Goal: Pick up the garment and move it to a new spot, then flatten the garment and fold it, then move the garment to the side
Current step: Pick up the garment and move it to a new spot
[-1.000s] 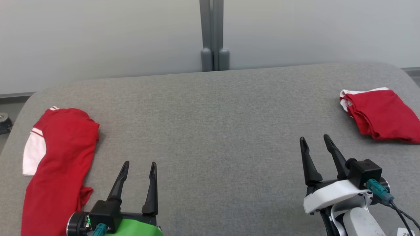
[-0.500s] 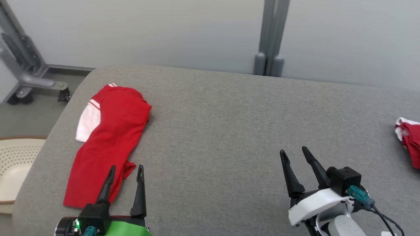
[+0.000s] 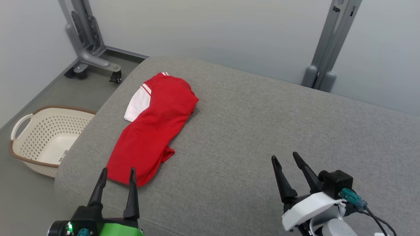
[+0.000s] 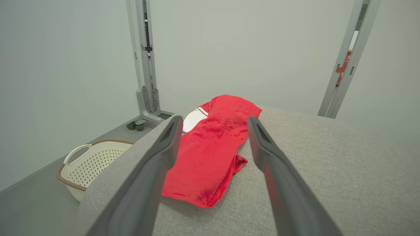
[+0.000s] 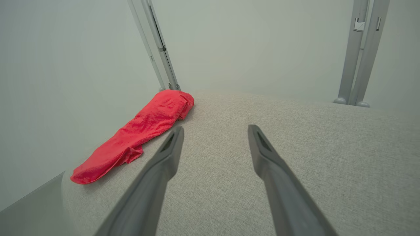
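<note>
Red garment (image 3: 154, 127) is lying loosely doubled over on the grey padded surface (image 3: 256, 124), stretching straight away from the left gripper (image 3: 118, 170). Its near hem is sitting just beyond those fingertips, and the left wrist view is showing bare padding between the two. Left fingers are standing spread, nothing between them. Right gripper (image 3: 283, 156) is hovering over bare padding, well off to the right of the cloth, fingers likewise spread and holding nothing.

Handling, as a judgement: thin knit, light and limp, not fragile. It is going to sag and trail from any single pinch. The layers are likely to slide over one another, so a shallow nip risks lifting only the top one. The best hold is looking like the near hem edge ahead of the left fingers. The small bunched flap poking out on the side toward the right gripper is another option, since cloth there is standing proud of the padding.

Hard to make out: a white sleeve with red stripes is showing at the far-left side. The other sleeve, the collar and the count of layers are lying hidden under the fold. In the head view the left fingertips are overlapping the hem. From the right wrist the white sleeve is sitting behind the red bulk. A cream basket (image 3: 42, 137) is standing on the floor, left of the left fingers.
</note>
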Tool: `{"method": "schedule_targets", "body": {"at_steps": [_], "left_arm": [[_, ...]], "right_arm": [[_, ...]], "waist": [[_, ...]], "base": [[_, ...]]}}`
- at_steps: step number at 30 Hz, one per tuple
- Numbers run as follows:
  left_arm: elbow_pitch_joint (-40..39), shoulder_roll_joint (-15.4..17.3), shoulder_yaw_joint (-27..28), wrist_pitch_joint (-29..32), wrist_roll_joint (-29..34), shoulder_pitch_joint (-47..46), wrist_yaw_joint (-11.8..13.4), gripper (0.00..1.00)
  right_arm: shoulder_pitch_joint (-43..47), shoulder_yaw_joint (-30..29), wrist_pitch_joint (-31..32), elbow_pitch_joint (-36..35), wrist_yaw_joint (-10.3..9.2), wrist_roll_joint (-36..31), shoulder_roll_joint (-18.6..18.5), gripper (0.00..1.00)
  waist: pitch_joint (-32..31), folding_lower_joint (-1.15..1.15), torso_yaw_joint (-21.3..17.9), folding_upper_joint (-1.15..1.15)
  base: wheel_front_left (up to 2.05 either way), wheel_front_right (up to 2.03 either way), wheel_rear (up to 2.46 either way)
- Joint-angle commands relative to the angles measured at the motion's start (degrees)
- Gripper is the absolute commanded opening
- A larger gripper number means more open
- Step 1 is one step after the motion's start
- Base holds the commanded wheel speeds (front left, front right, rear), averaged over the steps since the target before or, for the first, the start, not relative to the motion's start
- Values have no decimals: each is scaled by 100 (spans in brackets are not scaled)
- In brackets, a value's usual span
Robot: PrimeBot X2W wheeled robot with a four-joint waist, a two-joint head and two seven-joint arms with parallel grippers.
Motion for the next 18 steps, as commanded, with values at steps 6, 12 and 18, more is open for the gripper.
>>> {"method": "schedule_targets", "body": {"at_steps": [6,12,18], "left_arm": [[-45,17,110,-1,-36,45,-9,100],[-24,16,333,-2,-18,-254,100,100],[499,119,587,-1,194,-971,7,100]], "right_arm": [[-60,34,-17,38,0,-24,-19,100],[-199,4,-16,18,0,-189,-19,100],[-488,-66,-17,-72,0,-502,-88,100]], "waist": [[60,0,77,0],[373,0,-127,0],[977,0,-341,0]], "base": [[0,0,0],[0,0,0],[0,0,0]]}}
